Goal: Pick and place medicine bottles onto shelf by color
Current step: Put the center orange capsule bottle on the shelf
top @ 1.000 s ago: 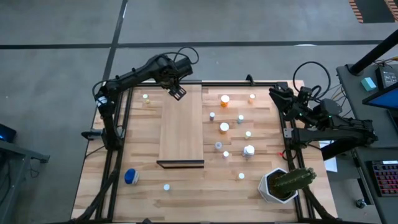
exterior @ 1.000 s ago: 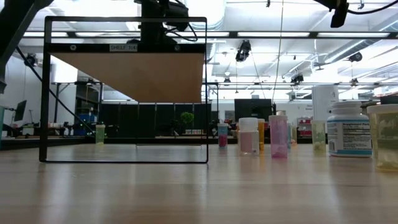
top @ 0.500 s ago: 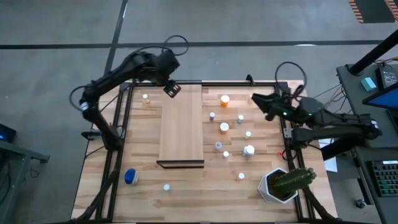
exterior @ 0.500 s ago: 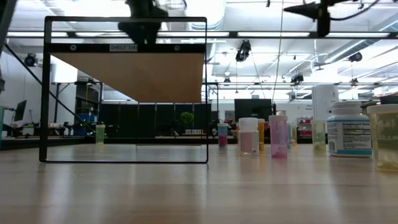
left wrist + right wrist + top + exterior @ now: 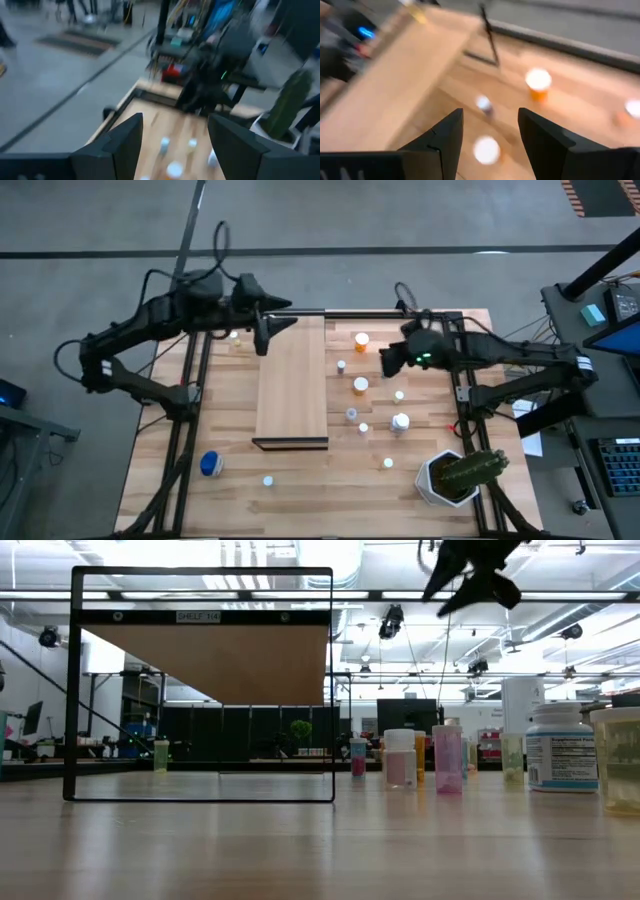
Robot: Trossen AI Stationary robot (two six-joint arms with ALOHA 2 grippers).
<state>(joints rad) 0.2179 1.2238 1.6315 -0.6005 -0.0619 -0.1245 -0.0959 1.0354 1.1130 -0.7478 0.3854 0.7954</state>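
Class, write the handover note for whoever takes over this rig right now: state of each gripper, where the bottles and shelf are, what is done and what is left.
Left gripper: open, empty, above the far left corner of the shelf.
Right gripper: open, empty, above the bottles at the table's far right.
Bottles: mostly right of the shelf, including an orange bottle; the blue bottle and a small one near front left; another far left.
Done: nothing shows on the shelf top.
Left: every bottle, sorted by color.
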